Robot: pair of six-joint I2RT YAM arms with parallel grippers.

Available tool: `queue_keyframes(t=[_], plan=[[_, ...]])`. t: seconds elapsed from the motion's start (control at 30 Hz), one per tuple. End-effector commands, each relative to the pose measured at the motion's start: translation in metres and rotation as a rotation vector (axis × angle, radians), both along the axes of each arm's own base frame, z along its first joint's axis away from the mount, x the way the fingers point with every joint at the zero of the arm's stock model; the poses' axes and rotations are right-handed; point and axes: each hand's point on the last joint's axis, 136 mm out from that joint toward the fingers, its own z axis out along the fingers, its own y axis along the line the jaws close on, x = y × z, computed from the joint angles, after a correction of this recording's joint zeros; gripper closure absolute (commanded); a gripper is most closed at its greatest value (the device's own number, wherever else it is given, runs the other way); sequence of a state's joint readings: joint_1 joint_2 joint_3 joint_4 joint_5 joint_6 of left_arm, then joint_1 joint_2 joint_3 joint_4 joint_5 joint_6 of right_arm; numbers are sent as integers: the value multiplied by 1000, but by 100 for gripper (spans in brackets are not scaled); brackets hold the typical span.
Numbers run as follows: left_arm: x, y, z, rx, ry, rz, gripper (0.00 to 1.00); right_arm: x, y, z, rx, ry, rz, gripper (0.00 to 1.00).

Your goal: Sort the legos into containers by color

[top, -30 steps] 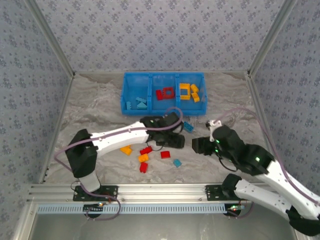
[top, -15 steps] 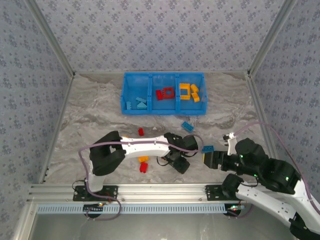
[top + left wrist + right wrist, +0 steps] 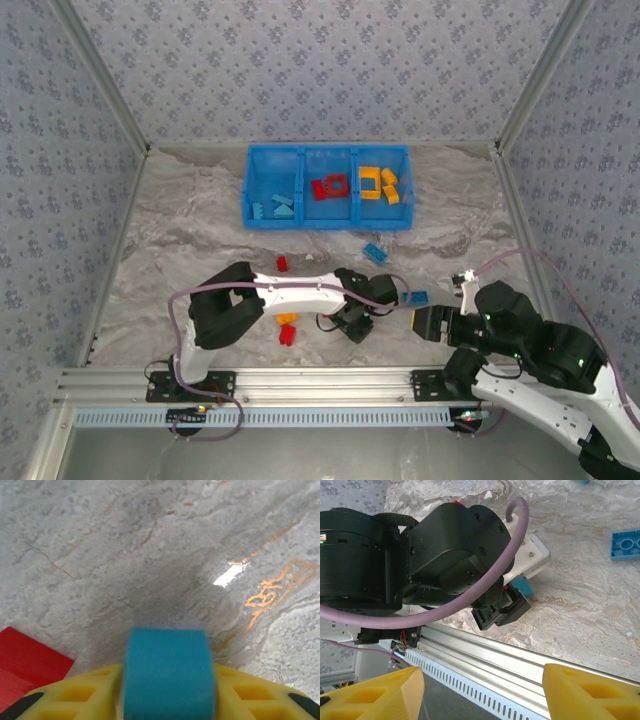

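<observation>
The left tool [image 3: 355, 322] is low over the worktop [image 3: 180, 220], close to the near edge and about at its middle. In the left wrist view its two yellow fingers [image 3: 75, 696] are closing on a light blue brick [image 3: 167, 672], which sits between them. If the brick rests on the marble surface or is lifted from it, I cannot tell. A red brick [image 3: 25, 665] lies near it on the worktop.

The right tool [image 3: 428, 323] is near the same edge, more towards the near right corner, and it faces the left tool. Its fingers [image 3: 375, 695] stand wide apart and there is nothing between them.

The blue bin [image 3: 325, 222] stands at the middle of the far edge. Its left compartment holds light blue pieces [image 3: 280, 206], the middle one holds red pieces [image 3: 330, 186], and the right one holds yellow-orange pieces [image 3: 380, 186].

Some legos lie loose on the worktop. One blue brick [image 3: 375, 252] is between the bin and the tools, and another blue brick [image 3: 415, 297] is just beside the two tools. A small red piece [image 3: 282, 263] lies beside the left arm. An orange brick [image 3: 287, 318] and a second red piece [image 3: 287, 334] lie close together near the near edge.
</observation>
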State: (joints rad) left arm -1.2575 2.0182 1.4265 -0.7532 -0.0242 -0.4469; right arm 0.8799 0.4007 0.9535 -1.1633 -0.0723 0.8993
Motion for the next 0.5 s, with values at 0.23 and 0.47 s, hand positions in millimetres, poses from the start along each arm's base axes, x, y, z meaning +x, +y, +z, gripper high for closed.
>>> queue_keyframes(t=[0.23, 0.47], plan=[[29, 2, 61, -140, -111, 115, 64, 0, 4, -14, -32, 27, 21, 35], [94, 72, 120, -210, -156, 357, 65, 34, 55, -20, -108, -18, 139, 36]])
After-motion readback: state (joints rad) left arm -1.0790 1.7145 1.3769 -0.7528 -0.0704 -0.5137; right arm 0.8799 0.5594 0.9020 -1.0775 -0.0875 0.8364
